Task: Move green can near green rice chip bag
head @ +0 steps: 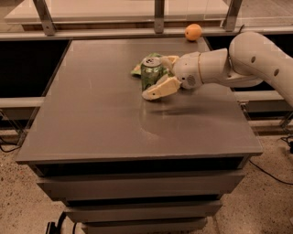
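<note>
The green can (150, 72), with its silver top, stands upright between the pale fingers of my gripper (160, 75). The gripper is open around the can, which is on the grey table (105, 119), right of centre toward the back. One finger (159, 89) shows in front of the can and the other (171, 59) behind it. The green rice chip bag (137, 69) lies flat just behind and left of the can, mostly hidden by it. The white arm (238, 64) reaches in from the right.
A small round orange fruit (193, 32) sits at the table's back right edge. Metal posts (158, 13) and a rail run behind the table. Drawers (137, 187) are below the tabletop.
</note>
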